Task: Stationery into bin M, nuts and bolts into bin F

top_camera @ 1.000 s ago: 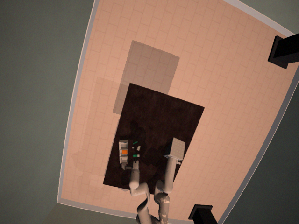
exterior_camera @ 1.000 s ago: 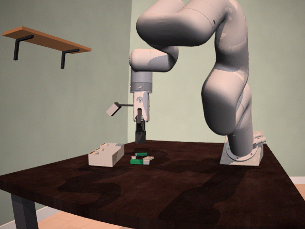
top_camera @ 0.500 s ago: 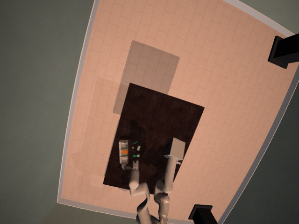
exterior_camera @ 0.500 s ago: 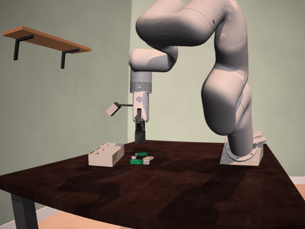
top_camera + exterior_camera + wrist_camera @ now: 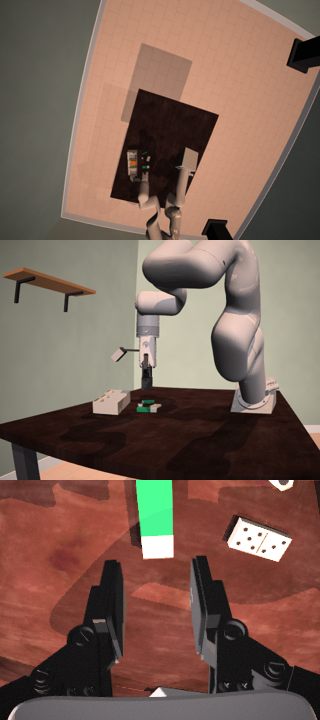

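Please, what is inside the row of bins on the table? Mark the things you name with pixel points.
In the row of bins [image 5: 128, 165] [image 5: 105, 407], the middle compartment shows something orange [image 5: 133, 162]; I cannot tell what. The walls hide parts of the floors, and the marks M and F are not readable.

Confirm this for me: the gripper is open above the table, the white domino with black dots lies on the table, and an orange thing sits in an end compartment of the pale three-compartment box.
Wrong compartment: the top view shows the orange thing in the middle compartment of the pale three-compartment box, not an end one. The rest stands.
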`<state>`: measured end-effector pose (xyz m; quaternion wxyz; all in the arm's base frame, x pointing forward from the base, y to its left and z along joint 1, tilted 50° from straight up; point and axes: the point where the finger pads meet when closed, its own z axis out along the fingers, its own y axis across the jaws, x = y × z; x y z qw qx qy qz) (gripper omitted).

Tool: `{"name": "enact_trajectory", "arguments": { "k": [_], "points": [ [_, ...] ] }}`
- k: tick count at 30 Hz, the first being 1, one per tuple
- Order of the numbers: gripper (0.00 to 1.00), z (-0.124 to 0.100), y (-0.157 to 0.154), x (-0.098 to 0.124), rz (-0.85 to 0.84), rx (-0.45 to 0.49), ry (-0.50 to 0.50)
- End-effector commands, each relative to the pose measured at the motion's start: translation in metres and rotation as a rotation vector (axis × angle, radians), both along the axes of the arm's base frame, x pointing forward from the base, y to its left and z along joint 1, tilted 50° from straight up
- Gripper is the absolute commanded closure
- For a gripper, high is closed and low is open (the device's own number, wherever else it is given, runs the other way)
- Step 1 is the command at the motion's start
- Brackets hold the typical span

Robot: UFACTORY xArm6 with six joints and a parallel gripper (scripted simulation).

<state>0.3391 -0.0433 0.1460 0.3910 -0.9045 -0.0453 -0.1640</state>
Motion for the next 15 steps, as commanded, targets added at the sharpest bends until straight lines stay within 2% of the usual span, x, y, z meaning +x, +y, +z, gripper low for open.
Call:
{"name": "enact_trajectory", "arguments": {
  "k": [1, 15],
  "points": [
    [0.62, 0.001, -0.001, 0.001, -0.001, -0.002, -0.002],
    [0.62, -0.030, 0.034, 0.014, -0.001, -0.001, -0.002]
  ]
}}
